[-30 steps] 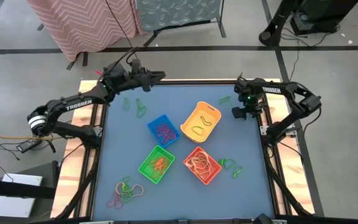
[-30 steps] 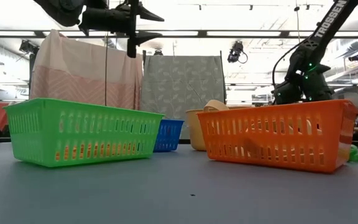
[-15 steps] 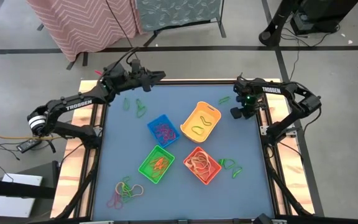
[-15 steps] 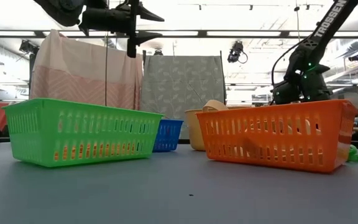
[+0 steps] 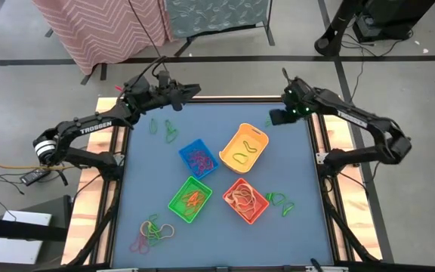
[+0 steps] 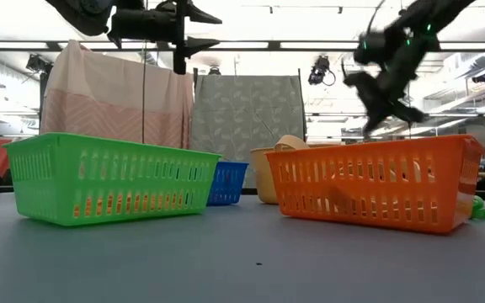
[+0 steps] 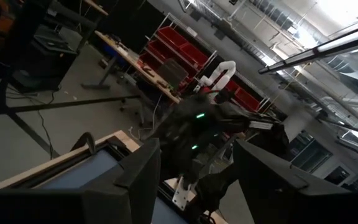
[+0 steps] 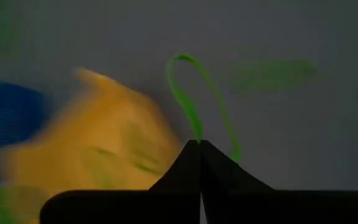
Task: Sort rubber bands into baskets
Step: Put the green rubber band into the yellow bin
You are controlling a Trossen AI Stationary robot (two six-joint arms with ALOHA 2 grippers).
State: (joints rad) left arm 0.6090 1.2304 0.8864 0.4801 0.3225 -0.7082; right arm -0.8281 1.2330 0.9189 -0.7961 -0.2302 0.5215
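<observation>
A green rubber band (image 8: 197, 99) is pinched at the closed tips of the right gripper (image 8: 200, 146), its loop hanging beyond the fingertips above the table (image 5: 308, 227); the loop is long and narrow, its long axis running on from the fingers. In the high view the right gripper (image 5: 276, 117) is held at about one o'clock of the table, just beside the yellow basket (image 5: 244, 147). The blue basket (image 5: 198, 158), green basket (image 5: 190, 199) and orange basket (image 5: 245, 199) are grouped with it near the centre, coloured bands lying in each. Loose bands are seen at eleven o'clock (image 5: 165, 130), at four o'clock (image 5: 279, 202) and in a heap at seven o'clock (image 5: 152, 232). The left gripper (image 5: 189, 90) is raised at eleven o'clock, its fingers parted and holding nothing. "TROSSEN" is printed on the left arm (image 5: 97, 128).
</observation>
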